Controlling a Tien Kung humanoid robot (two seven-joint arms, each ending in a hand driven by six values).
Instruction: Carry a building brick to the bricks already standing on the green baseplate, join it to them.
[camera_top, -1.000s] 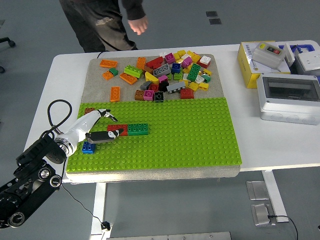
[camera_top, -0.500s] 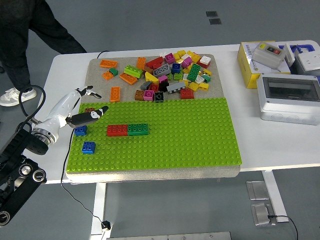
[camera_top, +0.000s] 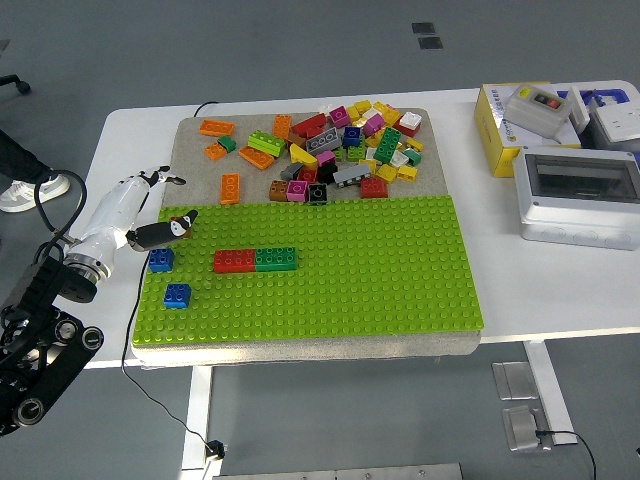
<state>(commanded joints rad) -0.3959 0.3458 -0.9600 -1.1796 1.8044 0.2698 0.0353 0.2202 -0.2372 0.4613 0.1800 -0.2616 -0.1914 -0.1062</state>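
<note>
Head view: left hand (camera_top: 150, 215) at baseplate (camera_top: 380, 280) left edge
Fingers: spread, holding nothing
Bricks: red (camera_top: 234, 261), green (camera_top: 275, 259) joined

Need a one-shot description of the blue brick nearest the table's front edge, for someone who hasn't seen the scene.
Start at the green baseplate covering the near half of the mat, then go to its left edge. Two small blue bricks sit there, left of the red-and-green row. The one wanted is the lower blue brick, standing alone nearest the front edge; the other blue brick sits farther back, by the left hand.
</note>
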